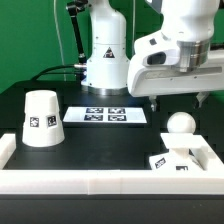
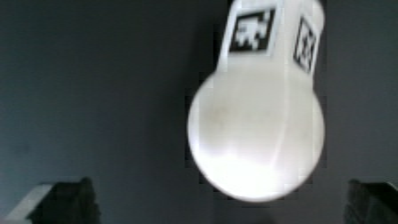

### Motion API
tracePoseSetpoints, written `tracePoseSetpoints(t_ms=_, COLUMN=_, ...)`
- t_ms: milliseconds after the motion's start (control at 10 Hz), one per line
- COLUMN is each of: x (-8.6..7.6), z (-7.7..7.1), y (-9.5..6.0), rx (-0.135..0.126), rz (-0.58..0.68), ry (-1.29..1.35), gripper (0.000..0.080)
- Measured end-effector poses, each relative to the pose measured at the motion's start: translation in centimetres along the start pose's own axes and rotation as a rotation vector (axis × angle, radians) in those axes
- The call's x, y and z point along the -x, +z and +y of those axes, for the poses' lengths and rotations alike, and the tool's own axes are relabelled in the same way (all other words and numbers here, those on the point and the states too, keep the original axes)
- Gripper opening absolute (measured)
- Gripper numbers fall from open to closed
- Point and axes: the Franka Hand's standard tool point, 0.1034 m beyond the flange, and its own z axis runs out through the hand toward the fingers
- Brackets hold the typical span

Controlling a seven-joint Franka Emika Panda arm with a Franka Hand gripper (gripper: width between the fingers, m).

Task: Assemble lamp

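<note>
The black tabletop (image 1: 90, 140) fills the exterior view, with the white arm (image 1: 175, 45) at upper right. The shade (image 1: 40, 118) stands upright at middle left, the marker board (image 1: 108, 113) lies at centre, and the base (image 1: 172, 160) sits at lower right. The bulb (image 1: 180, 123) rests just above the base in the frame. The hand (image 1: 180, 100) hangs over it, wide open and holding nothing. In the wrist view its fingertips (image 2: 63, 200) stand clear of the bulb (image 2: 258, 125).

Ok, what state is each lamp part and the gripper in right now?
Matte white truncated-cone shade: upright on the table, wide end down, free.
Matte white ball-shaped bulb: lying on the table, ungripped.
Low sloped square white base: flat on the table, nothing mounted.
Two-finger gripper: open, above the bulb, fingers clear of it.
</note>
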Motion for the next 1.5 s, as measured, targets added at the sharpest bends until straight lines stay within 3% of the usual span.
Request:
tracePoseSetpoints(t_ms=300, x=0.2, z=-0.8, y=0.3, rx=0.012, rz=-0.23, ry=0.078, gripper=0.0699)
tracePoseSetpoints(t_ms=800, x=0.8, z=-0.4, y=1.7, rx=0.022, rz=-0.529, ry=0.095, gripper=0.0699)
tracePoseSetpoints(t_ms=1100, x=-0.1, z=-0.8, y=2.1, rx=0.023, rz=-0.485, ry=0.095, gripper=0.0699)
tracePoseSetpoints(t_ms=1500, x=-0.1, z=-1.4, y=4.2, rx=0.033, rz=-0.456, ry=0.089, gripper=0.0699)
